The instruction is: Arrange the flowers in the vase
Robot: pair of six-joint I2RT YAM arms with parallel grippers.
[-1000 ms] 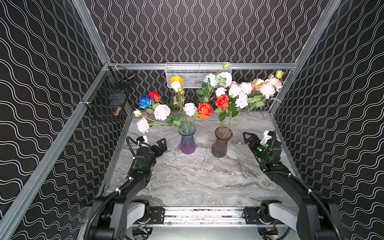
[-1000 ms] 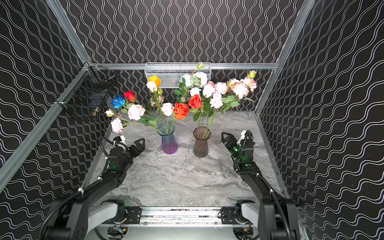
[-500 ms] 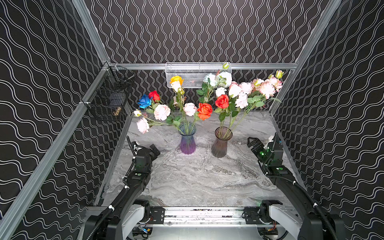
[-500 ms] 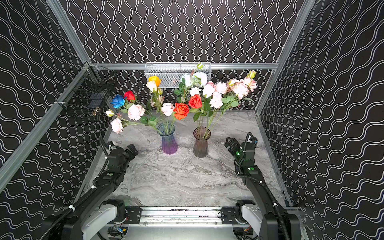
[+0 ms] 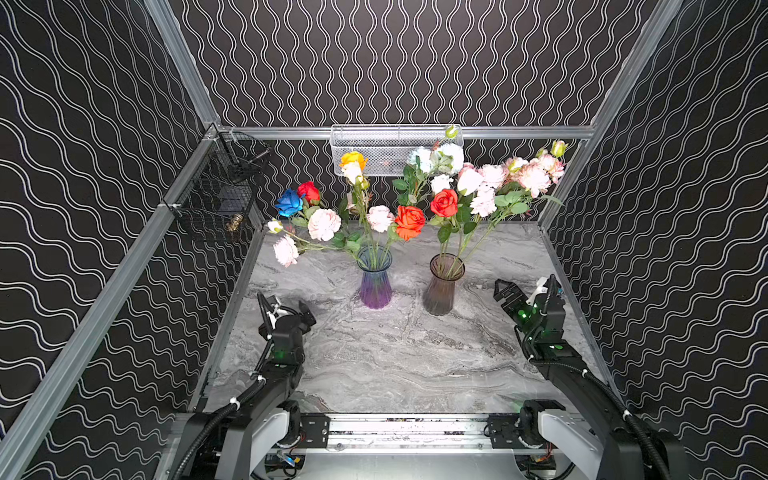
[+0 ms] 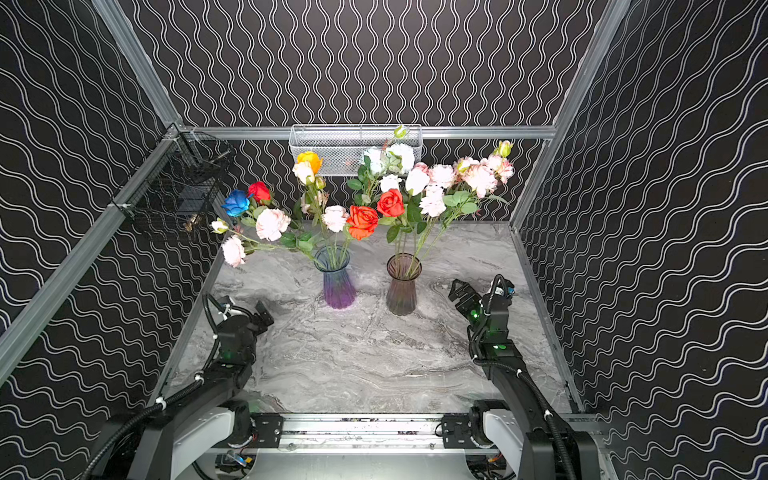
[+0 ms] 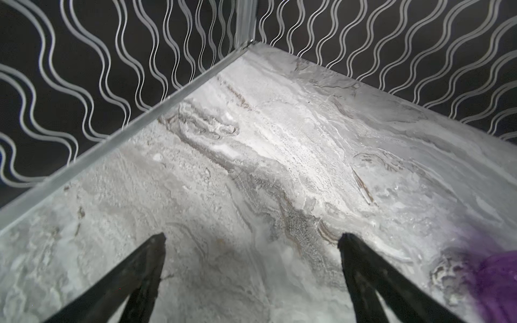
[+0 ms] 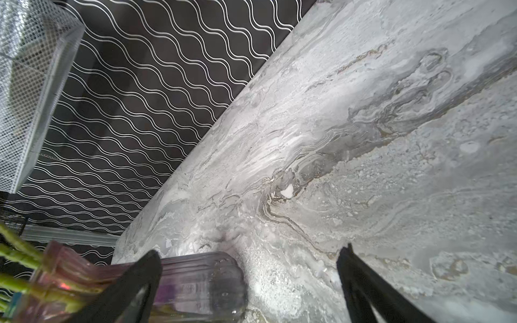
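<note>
at bench centre, the flowers (image 5: 409, 222) stand stems-down in the purple vase (image 5: 375, 282) and brown vase (image 5: 442, 291); none lies loose. left hand (image 5: 286, 309) apart, empty, purple vase at 2 o'clock. right hand (image 5: 521, 291) apart, empty, brown vase at 9 o'clock, judged the nearer pair.

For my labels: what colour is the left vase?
The left vase is purple, bluish-rimmed; best in a top view.

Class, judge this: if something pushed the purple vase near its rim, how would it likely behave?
It would probably tip rather than slide: the purple vase is tall and narrow, and its flowers lean out sideways. Its see-through wall looks glassy, so likely slippery and fragile.
</note>
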